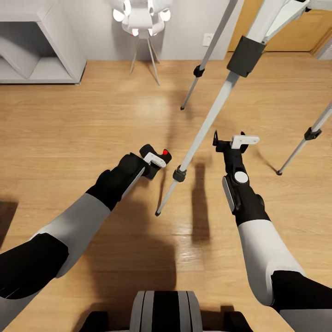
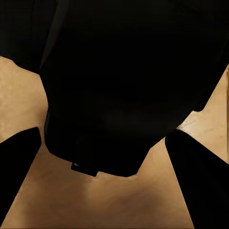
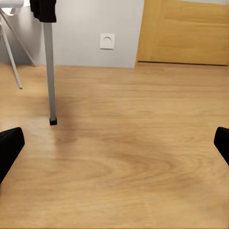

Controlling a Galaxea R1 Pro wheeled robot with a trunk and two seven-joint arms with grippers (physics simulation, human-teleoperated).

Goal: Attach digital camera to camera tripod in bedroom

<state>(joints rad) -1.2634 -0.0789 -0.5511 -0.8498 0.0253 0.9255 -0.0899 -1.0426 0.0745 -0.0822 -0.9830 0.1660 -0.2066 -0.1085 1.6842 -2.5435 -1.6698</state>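
The digital camera (image 1: 156, 160) sits in the left gripper (image 1: 154, 162), held above the wood floor (image 1: 83, 133) with its round red button facing up. The jaws are clenched on the black body; in the left wrist view the camera (image 2: 119, 86) bulks dark between the two fingers (image 2: 16, 176). Just beside it, toward the robot's right, one silver-grey leg of the camera tripod (image 1: 210, 115) slants down to a black foot on the floor; two more legs spread farther back and to the right, and a black collar sits on the near leg near the top of the head view. The right gripper (image 1: 233, 140) hangs on the other side of that near leg, jaws spread wide and holding nothing; its fingertips (image 3: 9, 145) frame bare floor. Beyond stand a grey wall, a wall socket (image 3: 107, 41), a wooden door (image 3: 183, 31), a white ball lamp (image 1: 140, 18) on thin legs and a grey shelf unit (image 1: 39, 44).
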